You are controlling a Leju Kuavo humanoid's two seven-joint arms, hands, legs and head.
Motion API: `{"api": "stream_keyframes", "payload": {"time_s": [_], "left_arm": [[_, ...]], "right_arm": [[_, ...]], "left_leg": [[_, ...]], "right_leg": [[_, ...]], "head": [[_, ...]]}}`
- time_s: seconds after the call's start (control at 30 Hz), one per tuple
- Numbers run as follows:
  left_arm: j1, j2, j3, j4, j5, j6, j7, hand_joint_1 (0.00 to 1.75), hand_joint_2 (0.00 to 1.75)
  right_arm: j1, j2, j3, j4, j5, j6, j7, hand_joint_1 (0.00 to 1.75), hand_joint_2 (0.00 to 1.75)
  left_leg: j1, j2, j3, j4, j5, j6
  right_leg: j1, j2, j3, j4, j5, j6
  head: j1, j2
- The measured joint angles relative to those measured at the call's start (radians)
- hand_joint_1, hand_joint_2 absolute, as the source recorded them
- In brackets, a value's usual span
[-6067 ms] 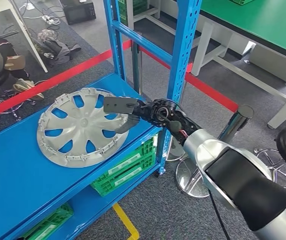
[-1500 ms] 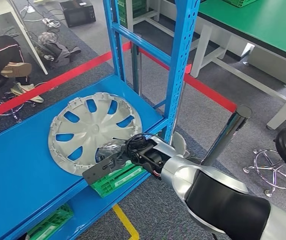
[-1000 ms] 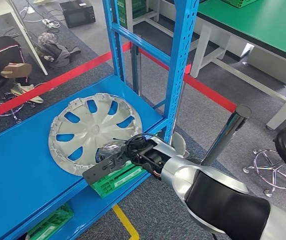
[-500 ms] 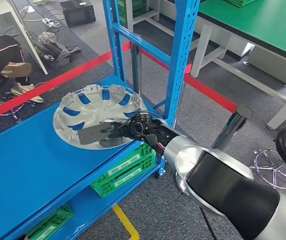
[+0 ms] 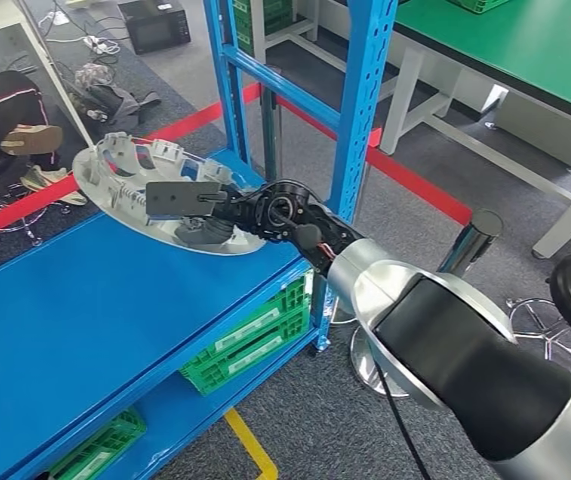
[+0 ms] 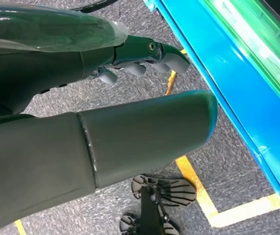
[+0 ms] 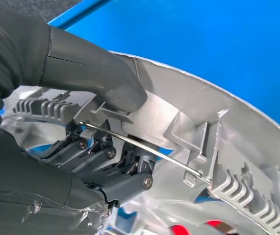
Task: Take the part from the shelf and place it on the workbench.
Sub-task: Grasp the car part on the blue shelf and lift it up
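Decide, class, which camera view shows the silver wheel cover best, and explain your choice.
The head view: it shows most of the wheel cover, tilted above the blue shelf in the right hand. The right wrist view gives a close look at its ribbed rim under the thumb. The left wrist view looks at floor and shelf edge instead.

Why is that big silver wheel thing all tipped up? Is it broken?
It doesn't look broken. The wheel cover is tilted because the right hand holds it by its rim, lifted off the blue shelf, with its ribbed back side showing. Tipped like that, it could slip, but I see no cracks.
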Motion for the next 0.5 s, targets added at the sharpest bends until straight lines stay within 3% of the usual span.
{"api": "stream_keyframes", "payload": {"time_s": [0.27,0.5], "left_arm": [[0.001,0.000,0.000,0.000,0.002,0.003,0.000,0.00,0.00],[0.001,-0.001,0.000,0.000,0.006,0.020,-0.004,0.00,0.00]], "right_arm": [[-0.012,0.005,-0.045,-0.007,-0.035,0.013,-0.006,1.75,1.75],[-0.057,0.011,-0.114,-0.023,-0.219,0.117,-0.012,1.75,1.75]], "left_leg": [[0.000,0.000,0.000,0.000,0.000,0.000],[0.000,0.000,-0.001,0.000,0.000,0.000]], "right_leg": [[0.000,0.000,0.000,0.000,0.000,0.000],[0.000,0.000,-0.001,0.000,0.000,0.000]], "head": [[0.000,0.000],[0.000,0.000]]}}
